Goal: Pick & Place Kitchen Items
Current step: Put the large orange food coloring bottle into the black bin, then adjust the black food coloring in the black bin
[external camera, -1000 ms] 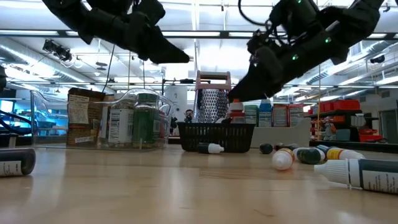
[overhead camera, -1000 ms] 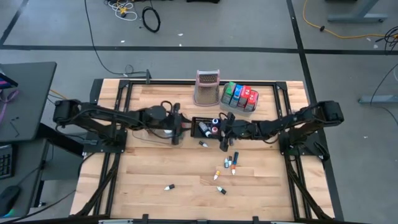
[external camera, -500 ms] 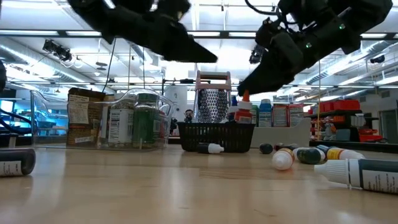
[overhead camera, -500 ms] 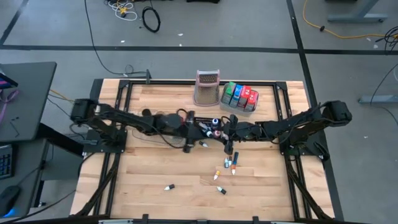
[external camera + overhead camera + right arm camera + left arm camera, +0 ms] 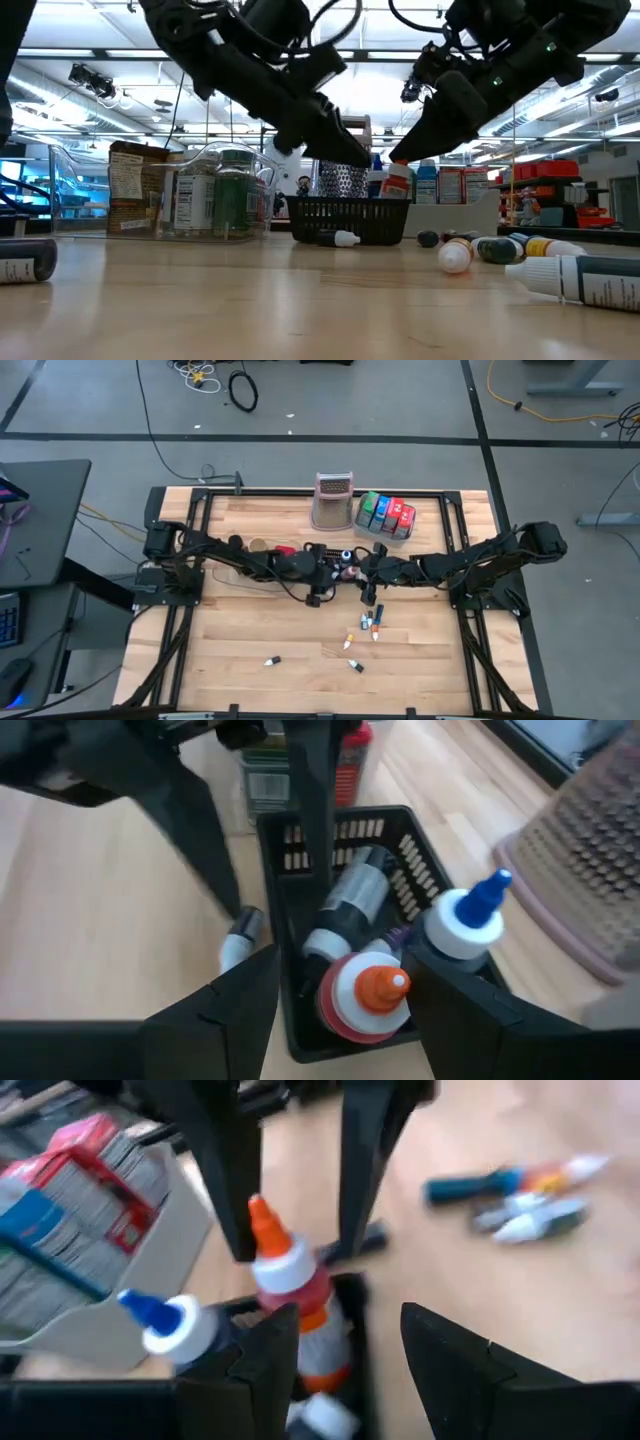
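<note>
On the bench (image 5: 250,640), mid-frame, sits the black basket (image 5: 318,553) I'm filling. My right claw (image 5: 345,1010) is clamped on the orange-capped bottle (image 5: 362,995), upright over the basket to drop it in. My left claw (image 5: 350,1345) hovers alongside, fingers apart, empty.

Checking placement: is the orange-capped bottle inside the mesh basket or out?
In. The orange-capped bottle stands upright inside the black mesh basket, between the right gripper fingers.
</note>
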`<control>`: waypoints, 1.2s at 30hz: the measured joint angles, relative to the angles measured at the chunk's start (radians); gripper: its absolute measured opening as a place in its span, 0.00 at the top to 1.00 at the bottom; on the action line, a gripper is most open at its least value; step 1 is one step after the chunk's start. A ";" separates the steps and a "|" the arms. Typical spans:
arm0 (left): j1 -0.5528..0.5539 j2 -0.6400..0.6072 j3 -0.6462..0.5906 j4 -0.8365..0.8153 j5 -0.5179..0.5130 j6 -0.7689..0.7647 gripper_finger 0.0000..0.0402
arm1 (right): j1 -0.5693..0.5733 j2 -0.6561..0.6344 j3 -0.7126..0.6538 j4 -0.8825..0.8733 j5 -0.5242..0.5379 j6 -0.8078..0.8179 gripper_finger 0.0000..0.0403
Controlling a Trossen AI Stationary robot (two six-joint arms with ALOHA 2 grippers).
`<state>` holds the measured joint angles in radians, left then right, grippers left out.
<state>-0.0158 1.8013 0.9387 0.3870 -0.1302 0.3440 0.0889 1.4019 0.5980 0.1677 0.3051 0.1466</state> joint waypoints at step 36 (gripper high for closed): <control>0.149 0.255 0.452 -0.826 0.124 0.243 0.54 | 0.000 0.002 -0.002 0.005 0.001 0.002 0.46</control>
<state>0.1332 2.0566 1.3907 -0.4390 -0.0066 0.5871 0.0887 1.4040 0.5961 0.1725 0.3061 0.1491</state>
